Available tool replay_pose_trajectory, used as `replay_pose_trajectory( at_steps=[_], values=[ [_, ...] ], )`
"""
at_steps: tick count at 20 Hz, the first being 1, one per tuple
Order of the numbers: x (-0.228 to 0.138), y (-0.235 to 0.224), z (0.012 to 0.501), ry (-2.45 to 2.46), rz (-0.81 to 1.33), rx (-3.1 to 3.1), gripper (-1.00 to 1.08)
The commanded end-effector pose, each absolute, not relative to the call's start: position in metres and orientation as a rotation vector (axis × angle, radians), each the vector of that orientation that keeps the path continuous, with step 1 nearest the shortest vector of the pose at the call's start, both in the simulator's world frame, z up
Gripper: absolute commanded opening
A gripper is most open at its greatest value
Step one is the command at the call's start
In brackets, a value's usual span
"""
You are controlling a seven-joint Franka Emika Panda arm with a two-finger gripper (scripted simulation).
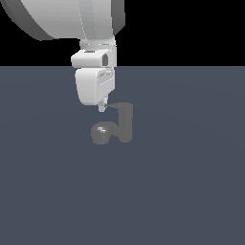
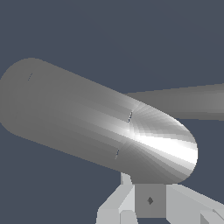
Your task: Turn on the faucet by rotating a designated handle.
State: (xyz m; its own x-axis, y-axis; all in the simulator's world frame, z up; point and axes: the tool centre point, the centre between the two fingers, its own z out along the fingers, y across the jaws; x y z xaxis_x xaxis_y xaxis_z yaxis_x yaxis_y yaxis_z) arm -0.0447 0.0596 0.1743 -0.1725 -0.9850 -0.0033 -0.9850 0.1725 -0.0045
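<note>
Small grey metallic faucet (image 1: 118, 125) stood near the dark blue-grey surface (image 1: 191, 191) centre | its thin grey lever handle (image 1: 114, 105) pointed to 9 o'clock | your white gripper (image 1: 102, 108) sat at the handle's tip | fingers' opening: you could not tell.

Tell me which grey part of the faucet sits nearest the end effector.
The handle, the thin lever atop the upright post; the end effector is at its free end, while the rounded spout head sits lower.

Flat dim render, black backdrop, no cast shadows, white glare on the faucet (image 2: 144, 140), coarse faceted shading, slightly soft edges
</note>
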Motion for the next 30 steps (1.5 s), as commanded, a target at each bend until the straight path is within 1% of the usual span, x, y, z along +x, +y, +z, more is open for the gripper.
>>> replay_pose_trajectory(
  at_steps=[1,13,14,15,30],
  values=[
    [-0.049,0.043,0.174,2.413,-0.002,-2.006,-1.00],
    [-0.074,-0.018,0.173,2.422,0.000,-2.001,-1.00],
    [-0.074,-0.018,0.173,2.422,0.000,-2.001,-1.00],
    [-0.071,0.005,0.174,2.381,0.001,-2.041,-1.00],
    [-0.052,-0.051,0.174,2.405,0.000,-2.017,-1.00]
  ],
)
